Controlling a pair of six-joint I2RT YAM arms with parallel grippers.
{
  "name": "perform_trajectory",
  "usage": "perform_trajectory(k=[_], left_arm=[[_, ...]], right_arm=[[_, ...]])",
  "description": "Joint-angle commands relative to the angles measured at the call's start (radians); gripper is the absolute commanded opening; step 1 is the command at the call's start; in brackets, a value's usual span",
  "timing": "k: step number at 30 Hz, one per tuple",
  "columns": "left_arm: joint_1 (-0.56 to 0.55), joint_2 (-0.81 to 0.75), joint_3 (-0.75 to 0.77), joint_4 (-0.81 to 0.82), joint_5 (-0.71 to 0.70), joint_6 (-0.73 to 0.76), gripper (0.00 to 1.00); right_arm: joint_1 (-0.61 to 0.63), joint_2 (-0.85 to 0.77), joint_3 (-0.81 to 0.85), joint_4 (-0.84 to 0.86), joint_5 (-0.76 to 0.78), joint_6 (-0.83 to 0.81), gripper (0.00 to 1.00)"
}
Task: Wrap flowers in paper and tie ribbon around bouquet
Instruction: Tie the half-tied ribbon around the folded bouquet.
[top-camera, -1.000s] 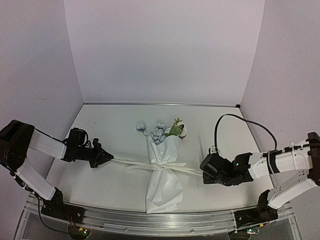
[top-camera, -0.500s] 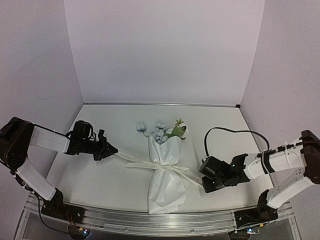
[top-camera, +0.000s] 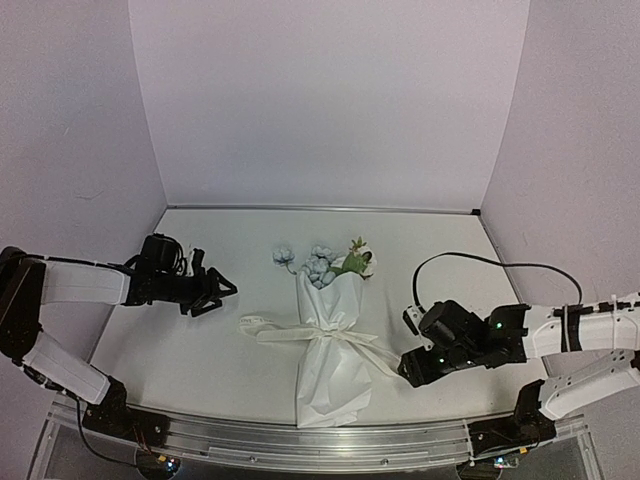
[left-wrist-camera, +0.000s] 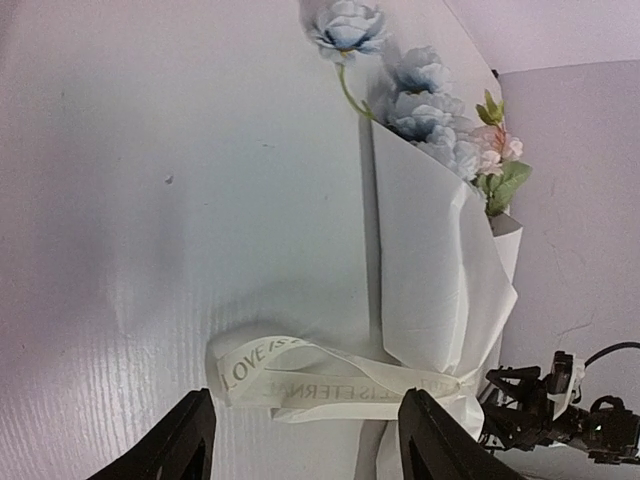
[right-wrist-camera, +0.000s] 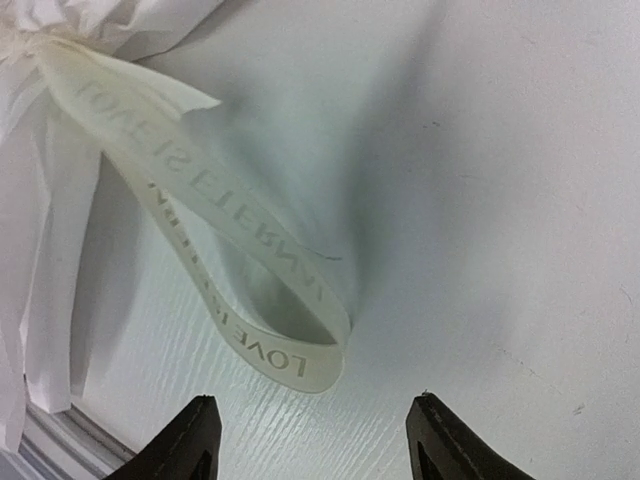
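Note:
The bouquet (top-camera: 330, 350) lies mid-table, a white paper (left-wrist-camera: 430, 260) cone with the pale blue flowers (top-camera: 320, 265) and green leaves at its far end. The lettered cream ribbon (top-camera: 325, 335) is knotted round its middle. One ribbon loop (left-wrist-camera: 300, 375) lies loose on the table to the left, the other loop (right-wrist-camera: 250, 290) to the right. My left gripper (top-camera: 222, 298) is open, a short way left of its loop, holding nothing. My right gripper (top-camera: 405, 350) is open beside the right loop, which lies just ahead of its fingers (right-wrist-camera: 195, 440).
The white table (top-camera: 200, 350) is walled by pale lilac panels at the back and sides. A metal rail (top-camera: 300, 440) carrying the arm bases runs along the near edge. The right arm's black cable (top-camera: 480, 265) arcs over the table's right part.
Both grippers, shut on the taut ribbon ends a second ago, have opened and let go. The ribbon ends have dropped into slack loops beside the bouquet.

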Motion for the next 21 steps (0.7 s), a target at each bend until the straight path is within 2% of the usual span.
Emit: perform_trajectory(k=[1, 10, 15, 21], left_arm=[[-0.058, -0.089, 0.001, -0.033, -0.064, 0.035, 0.65], [-0.125, -0.163, -0.035, -0.046, -0.093, 0.002, 0.66], [-0.138, -0.173, -0.027, -0.061, -0.092, 0.007, 0.66], [-0.142, -0.17, -0.024, -0.062, -0.088, 0.012, 0.66]], right_arm=[[-0.031, 0.003, 0.08, -0.003, -0.074, -0.119, 0.69], [-0.235, 0.188, 0.15, 0.091, -0.169, -0.231, 0.67], [-0.243, 0.285, 0.216, 0.093, -0.235, -0.305, 0.67], [-0.222, 0.369, 0.256, 0.104, -0.281, -0.317, 0.64]])
